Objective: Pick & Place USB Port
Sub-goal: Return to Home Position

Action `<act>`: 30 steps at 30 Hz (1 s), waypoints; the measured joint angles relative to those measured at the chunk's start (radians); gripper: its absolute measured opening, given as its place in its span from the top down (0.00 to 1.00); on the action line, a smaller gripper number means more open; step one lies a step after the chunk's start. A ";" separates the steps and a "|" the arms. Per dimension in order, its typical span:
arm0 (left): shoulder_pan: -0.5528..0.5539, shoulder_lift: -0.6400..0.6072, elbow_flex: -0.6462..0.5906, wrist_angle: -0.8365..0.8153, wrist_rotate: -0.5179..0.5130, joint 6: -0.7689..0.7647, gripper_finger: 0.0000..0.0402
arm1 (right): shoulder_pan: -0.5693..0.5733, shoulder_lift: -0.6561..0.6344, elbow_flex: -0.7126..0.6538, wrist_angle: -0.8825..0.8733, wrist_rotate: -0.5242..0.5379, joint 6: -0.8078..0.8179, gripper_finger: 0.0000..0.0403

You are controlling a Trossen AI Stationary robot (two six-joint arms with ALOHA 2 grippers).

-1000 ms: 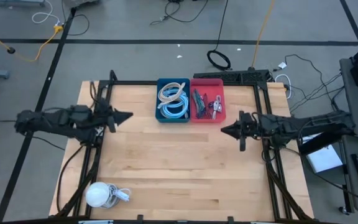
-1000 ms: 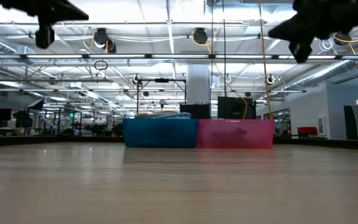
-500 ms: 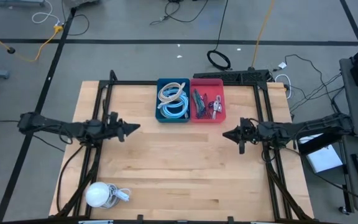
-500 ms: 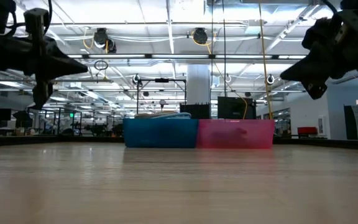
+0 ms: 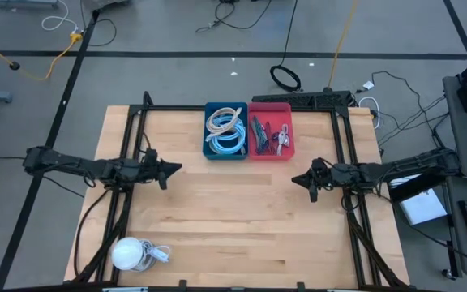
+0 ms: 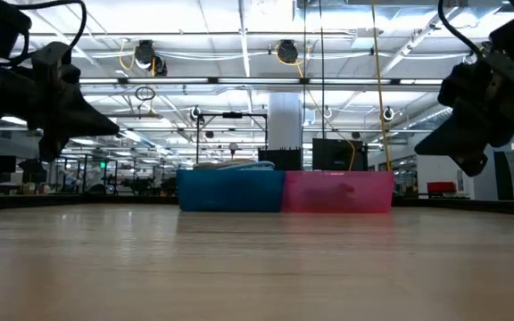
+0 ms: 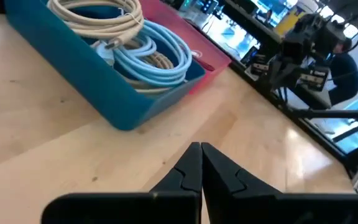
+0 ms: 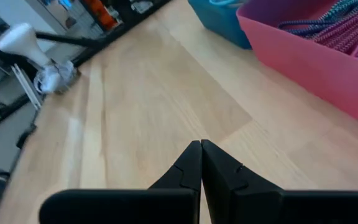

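Note:
At the table's far edge a blue bin [image 5: 225, 130] holds coiled beige and light-blue cables [image 7: 135, 37]. Beside it a red bin [image 5: 271, 130] holds braided cords and small parts [image 8: 340, 18]; I cannot pick out a USB port among them. My left gripper [image 5: 178, 168] hovers shut at the table's left, pointing toward the middle, with nothing in it [image 7: 201, 145]. Opposite it, at the right, my right gripper [image 5: 293, 179] is also shut and bare [image 8: 201, 142]. In the low view both grippers hang above the wood, left [image 6: 117, 134] and right [image 6: 417, 152].
A white round object with a cord [image 5: 130, 253] lies at the near left corner. Black frame rails [image 5: 128, 122] run along the table's left and right sides [image 5: 349, 130]. Bare wood [image 5: 233, 211] stretches between the two grippers and toward the near edge.
Both arms have sunk from high above the table to a low, nearly level pose. My left gripper has also shifted a little toward the near edge and the middle. Both have stayed shut with nothing held.

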 joint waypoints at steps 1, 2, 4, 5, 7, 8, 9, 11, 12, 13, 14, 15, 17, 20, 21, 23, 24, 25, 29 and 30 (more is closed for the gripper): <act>0.000 0.000 0.000 0.000 0.000 0.005 1.00 | 0.000 -0.001 -0.007 0.005 0.000 0.011 1.00; 0.000 0.000 0.000 -0.001 -0.001 0.007 1.00 | 0.000 -0.001 -0.013 0.005 0.000 0.018 1.00; 0.000 0.000 0.000 -0.004 -0.001 0.010 1.00 | 0.000 -0.001 -0.020 -0.001 0.001 0.024 1.00; 0.000 0.000 0.000 -0.005 -0.001 0.010 1.00 | 0.000 -0.001 -0.020 -0.010 0.002 0.024 1.00; 0.000 0.000 0.000 -0.005 -0.001 0.010 0.99 | 0.000 0.000 -0.021 -0.012 0.006 0.024 1.00; 0.000 0.000 0.000 -0.006 -0.001 0.010 0.99 | 0.000 -0.001 -0.021 -0.011 0.015 0.026 1.00; 0.000 0.000 0.000 -0.005 -0.001 0.010 0.98 | 0.000 -0.001 -0.022 -0.010 0.022 0.025 1.00; 0.000 0.000 0.000 0.000 -0.001 0.010 0.97 | 0.000 -0.001 -0.022 -0.010 0.022 0.019 1.00; 0.000 0.000 0.000 0.003 -0.001 0.010 0.96 | 0.000 0.000 -0.022 -0.010 0.022 0.019 1.00; 0.000 0.000 0.000 0.009 -0.001 0.010 0.96 | 0.000 0.000 -0.023 -0.009 0.022 0.019 1.00; 0.000 0.000 0.000 0.012 -0.001 0.010 0.95 | 0.000 0.000 -0.023 -0.007 0.022 0.018 1.00; 0.000 0.000 0.000 0.016 -0.001 0.010 0.95 | 0.000 0.000 -0.023 -0.003 0.022 0.018 1.00; 0.000 0.000 0.000 0.020 -0.001 0.010 0.95 | 0.000 0.000 -0.023 0.007 0.022 0.017 1.00; 0.000 0.000 0.000 0.022 -0.001 0.009 0.95 | 0.000 0.000 -0.024 0.007 0.022 0.017 1.00; 0.000 0.000 0.000 0.023 -0.001 0.009 0.95 | 0.000 0.000 -0.024 0.007 0.022 0.017 1.00; 0.000 0.000 0.000 0.024 -0.001 0.009 0.95 | 0.000 0.000 -0.024 0.007 0.022 0.017 1.00; 0.000 0.000 0.000 0.024 -0.001 0.009 0.95 | 0.000 0.000 -0.024 0.007 0.022 0.017 1.00; 0.000 0.000 0.000 0.024 -0.001 0.009 0.95 | 0.000 0.000 -0.024 0.008 0.022 0.017 1.00; 0.000 0.000 0.000 0.024 -0.002 0.007 0.95 | 0.000 0.000 -0.025 0.008 0.022 0.017 1.00; 0.000 0.000 0.000 0.024 -0.002 0.007 0.95 | 0.000 0.000 -0.025 0.008 0.022 0.017 1.00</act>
